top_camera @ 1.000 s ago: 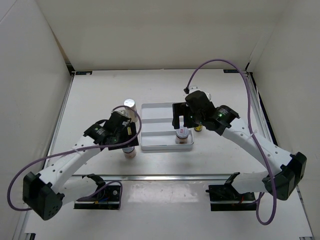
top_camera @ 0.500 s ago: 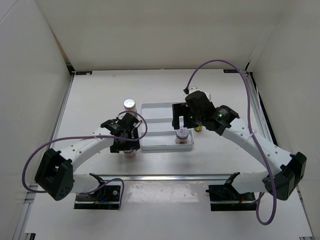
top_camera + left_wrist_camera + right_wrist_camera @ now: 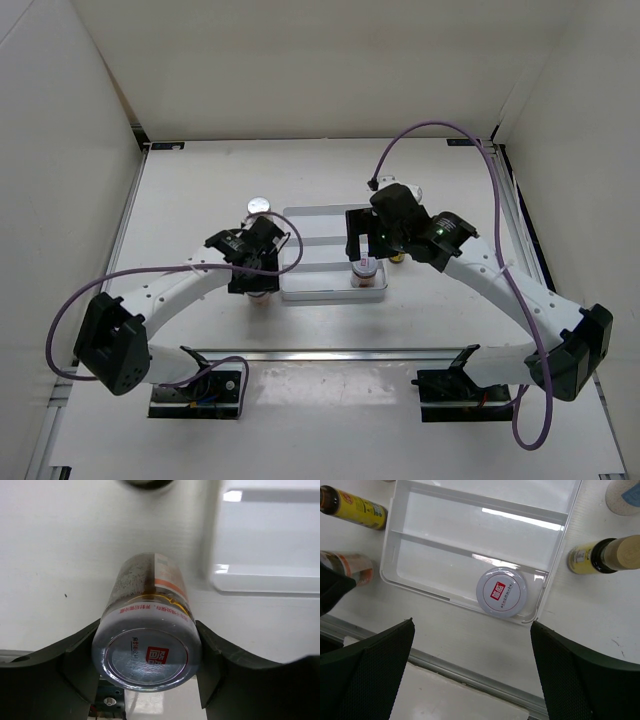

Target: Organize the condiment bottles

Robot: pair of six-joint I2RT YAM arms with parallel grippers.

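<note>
A short jar [image 3: 150, 595] with a red-marked silver lid stands on the table just left of the white tray [image 3: 270, 555]. My left gripper [image 3: 146, 652] is shut on it, one finger against each side of the lid. From above, that jar [image 3: 262, 300] peeks out under the left gripper [image 3: 256, 272]. A second short jar [image 3: 502, 592] stands in the tray's nearest section, by its right end. My right gripper [image 3: 472, 625] hangs open above it, holding nothing. The right gripper [image 3: 364, 246] sits over the tray's near right corner.
One slim yellow bottle [image 3: 592, 556] stands right of the tray [image 3: 470, 500], another [image 3: 355, 505] off its left end. A white bottle with a silver cap [image 3: 259, 207] stands behind the left gripper, another white bottle [image 3: 625, 495] to the far right. A metal rail [image 3: 330, 352] runs along the near edge.
My left arm has swung in toward the tray and its jaws have closed from wide open onto the short jar. The right arm has stayed still and open.
</note>
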